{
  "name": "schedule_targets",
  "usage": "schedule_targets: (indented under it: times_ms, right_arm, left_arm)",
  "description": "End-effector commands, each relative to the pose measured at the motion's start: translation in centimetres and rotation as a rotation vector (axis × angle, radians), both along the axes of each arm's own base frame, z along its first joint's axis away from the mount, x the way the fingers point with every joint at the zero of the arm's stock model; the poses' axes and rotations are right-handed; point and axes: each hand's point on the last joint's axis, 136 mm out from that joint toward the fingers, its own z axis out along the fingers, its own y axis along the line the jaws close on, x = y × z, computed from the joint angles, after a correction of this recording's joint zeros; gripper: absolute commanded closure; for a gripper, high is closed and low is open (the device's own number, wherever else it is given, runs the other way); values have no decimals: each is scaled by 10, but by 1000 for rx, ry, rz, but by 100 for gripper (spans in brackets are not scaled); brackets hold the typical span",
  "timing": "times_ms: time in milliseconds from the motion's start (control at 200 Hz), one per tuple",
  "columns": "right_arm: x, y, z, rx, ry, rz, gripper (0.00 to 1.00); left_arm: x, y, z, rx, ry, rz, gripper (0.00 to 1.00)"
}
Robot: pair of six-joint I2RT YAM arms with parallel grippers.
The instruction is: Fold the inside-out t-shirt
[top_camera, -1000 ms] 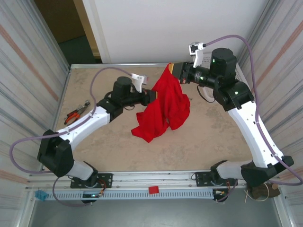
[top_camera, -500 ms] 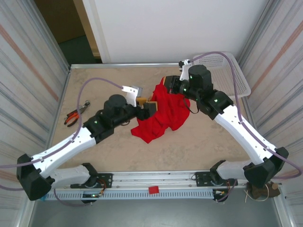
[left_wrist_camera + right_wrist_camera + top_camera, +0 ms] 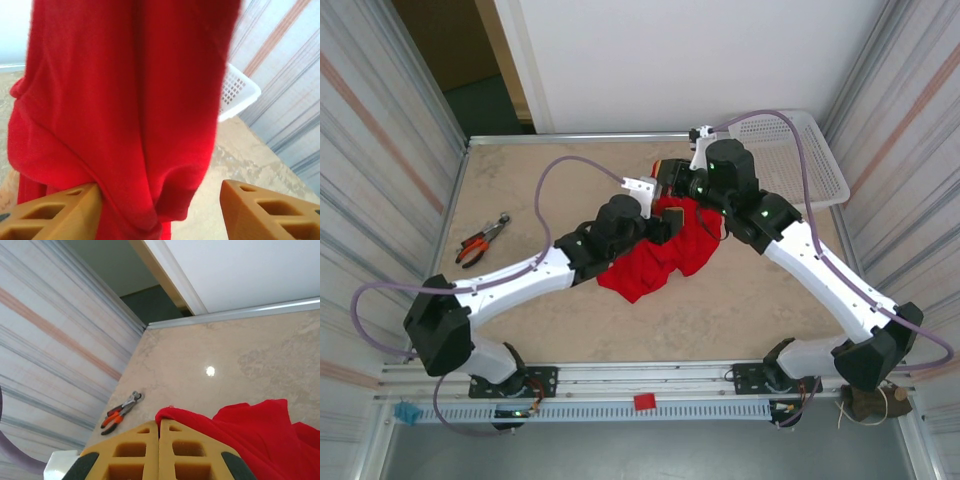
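Note:
The inside-out t-shirt (image 3: pixel 655 262) is bright red and hangs in a bunch from its top, its lower part heaped on the table. My right gripper (image 3: pixel 663 182) is shut on the shirt's upper edge (image 3: pixel 200 417), its tan fingers (image 3: pixel 145 440) pressed together with the cloth pinched at their tips. My left gripper (image 3: pixel 666 226) is up against the hanging cloth from the left. In the left wrist view the red shirt (image 3: pixel 125 100) drapes between the left gripper's (image 3: pixel 160 212) open jaws. The left finger (image 3: pixel 55 212) touches the cloth; the right one stands apart from it.
A white basket (image 3: pixel 790 150) stands at the table's back right corner and also appears as the basket (image 3: pixel 239 94) behind the cloth. Orange-handled pliers (image 3: pixel 480 240) lie near the left edge, the same pliers (image 3: pixel 121 412) showing on the beige tabletop (image 3: pixel 750 300).
The right gripper has come down and left with the shirt's top, so more cloth rests on the table. The left arm has swung right, up to the hanging cloth, with its jaws opened.

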Motion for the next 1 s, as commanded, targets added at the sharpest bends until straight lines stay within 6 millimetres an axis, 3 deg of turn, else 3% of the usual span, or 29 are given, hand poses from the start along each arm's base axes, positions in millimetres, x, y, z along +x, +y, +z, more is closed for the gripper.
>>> schedule_targets:
  times_ms: [0, 75, 105, 416, 441, 506, 546, 586, 701, 997]
  right_arm:
    - [-8, 0, 23, 51, -37, 4, 100]
    - [-6, -4, 24, 48, -40, -11, 100]
    - [-4, -5, 24, 48, -42, -17, 100]
    - [34, -21, 40, 132, -34, -11, 100]
    - [34, -22, 44, 144, -41, 3, 93]
    - [34, -27, 48, 157, -46, 34, 60]
    - [31, -30, 48, 154, -50, 51, 47]
    - [27, -34, 42, 141, -47, 68, 41]
    - [15, -44, 17, 106, -40, 110, 37]
    - [-3, -28, -46, 71, 46, 230, 35]
  left_arm:
    - [16, -1, 29, -82, -62, 35, 63]
    - [15, 2, 29, -87, -59, 22, 93]
    - [14, 4, 28, -89, -57, 18, 100]
    - [2, 47, 52, -273, -46, -53, 100]
    - [3, 51, 54, -292, -44, -58, 100]
    - [3, 58, 59, -328, -30, -80, 100]
    - [3, 61, 62, -344, -28, -94, 100]
    - [3, 63, 65, -355, -24, -102, 100]
    - [0, 66, 75, -369, -29, -139, 100]
    - [-7, 68, 89, -395, -33, -177, 100]
